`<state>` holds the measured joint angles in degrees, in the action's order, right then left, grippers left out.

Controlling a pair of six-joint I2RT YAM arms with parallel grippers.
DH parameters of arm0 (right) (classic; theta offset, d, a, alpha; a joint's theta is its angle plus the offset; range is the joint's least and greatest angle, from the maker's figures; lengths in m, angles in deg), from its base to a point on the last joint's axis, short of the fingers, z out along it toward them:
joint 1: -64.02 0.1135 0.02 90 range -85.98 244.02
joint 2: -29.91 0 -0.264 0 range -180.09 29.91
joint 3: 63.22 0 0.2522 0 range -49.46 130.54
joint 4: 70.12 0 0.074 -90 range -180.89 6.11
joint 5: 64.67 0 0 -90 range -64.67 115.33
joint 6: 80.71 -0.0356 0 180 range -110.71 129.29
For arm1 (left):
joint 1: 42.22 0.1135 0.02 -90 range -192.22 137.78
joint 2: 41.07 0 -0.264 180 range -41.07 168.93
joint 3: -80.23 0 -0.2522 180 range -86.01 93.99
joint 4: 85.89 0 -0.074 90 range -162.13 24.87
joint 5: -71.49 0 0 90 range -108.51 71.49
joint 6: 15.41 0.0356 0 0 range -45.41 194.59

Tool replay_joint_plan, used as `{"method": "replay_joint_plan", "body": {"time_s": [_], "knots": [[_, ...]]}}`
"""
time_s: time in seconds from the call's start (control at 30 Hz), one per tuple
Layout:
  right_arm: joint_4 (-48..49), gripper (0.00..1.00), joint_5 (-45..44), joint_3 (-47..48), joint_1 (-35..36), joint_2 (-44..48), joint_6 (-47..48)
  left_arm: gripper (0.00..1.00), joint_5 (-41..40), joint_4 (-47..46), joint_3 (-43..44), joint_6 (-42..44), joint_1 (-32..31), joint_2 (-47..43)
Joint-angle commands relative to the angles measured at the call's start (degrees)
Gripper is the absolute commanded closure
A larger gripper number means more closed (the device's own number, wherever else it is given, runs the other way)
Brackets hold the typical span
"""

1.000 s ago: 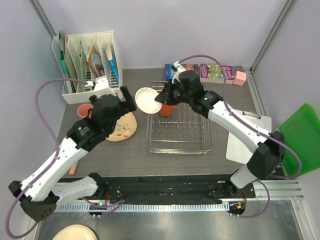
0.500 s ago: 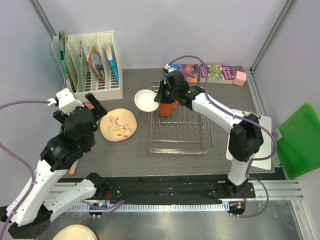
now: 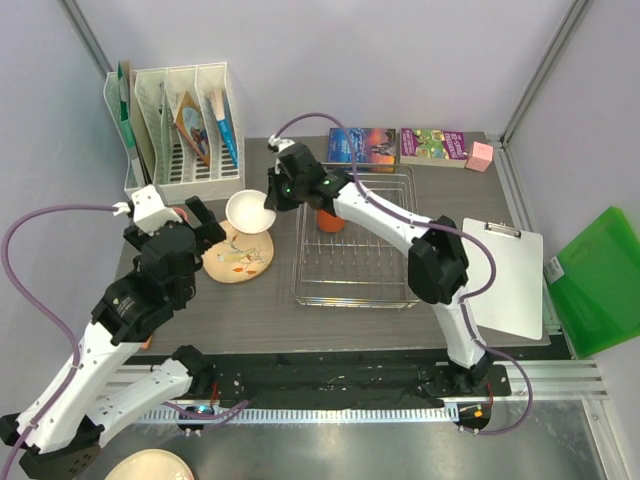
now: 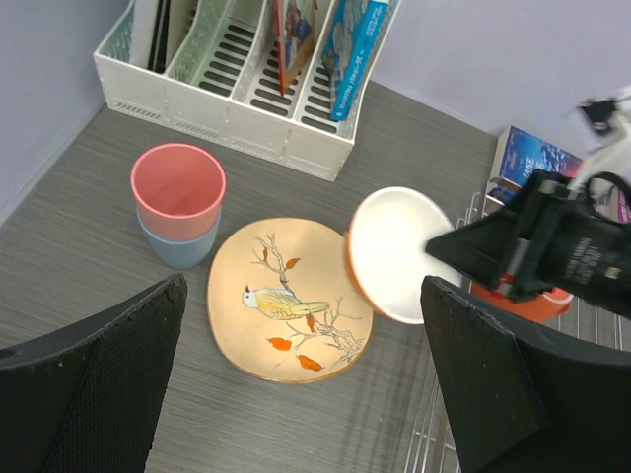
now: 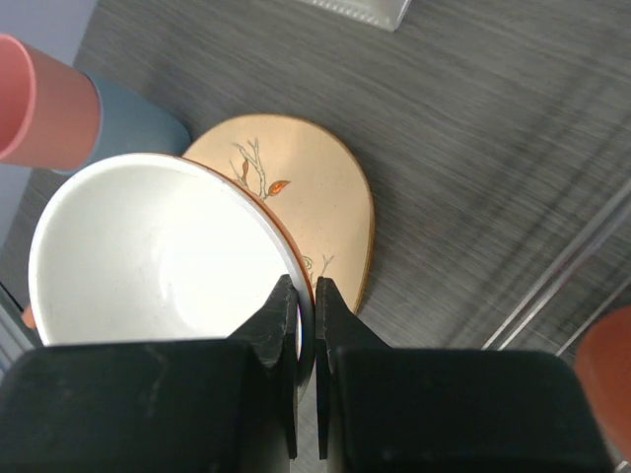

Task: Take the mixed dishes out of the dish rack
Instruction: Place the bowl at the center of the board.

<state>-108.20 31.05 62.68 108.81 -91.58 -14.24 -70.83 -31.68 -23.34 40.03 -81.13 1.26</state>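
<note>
1. Leftward since half a second ago goes the bowl [image 3: 248, 212]: it has left the rack's far-left corner and now hangs over the far edge of the plate [image 3: 240, 257], carried by the right arm, which stretches across the table
2. The right gripper [image 5: 306, 294] pinches the bowl's rim between its pressed-in fingers, one inside the rim and one outside
3. The bowl is tilted, its white inside turned up and toward the table's left side, its orange outside toward the rack; whether it touches the plate I cannot tell
4. The left gripper [image 4: 301, 286] hovers near the plate with its fingers spread wide and nothing between them
5. The plate lies flat, painted side up, its slightly longer axis running left to right
6. The pink cup [image 4: 177, 187] stands upright, nested in the blue cup [image 4: 179, 244], just left of the plate
7. The mug [image 3: 330, 221] stands in the far-left corner of the dish rack [image 3: 355, 265]
8. The table [image 3: 250, 320] is dark grey wood grain, with lilac walls behind
9. A white file organiser [image 3: 185, 120] stands at the far left, two books [image 3: 362, 143] lie along the far edge, and a clipboard [image 3: 505, 275] lies right of the rack
</note>
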Motion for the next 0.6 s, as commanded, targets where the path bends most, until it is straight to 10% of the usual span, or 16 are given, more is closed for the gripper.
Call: {"method": "replay_joint_plan", "body": {"time_s": [0.0, 0.57], "knots": [[-1.52, 0.99, 0.44, 4.67, 2.22, -3.3, 3.75, 0.0, 3.09, -3.35, -1.68, -2.08, 0.07, 0.21], [-1.52, 0.99, -1.5, 12.14, 5.48, -13.94, 5.51, 0.0, 4.85, -6.87, -5.72, -1.29, -0.02, 0.48]]}}
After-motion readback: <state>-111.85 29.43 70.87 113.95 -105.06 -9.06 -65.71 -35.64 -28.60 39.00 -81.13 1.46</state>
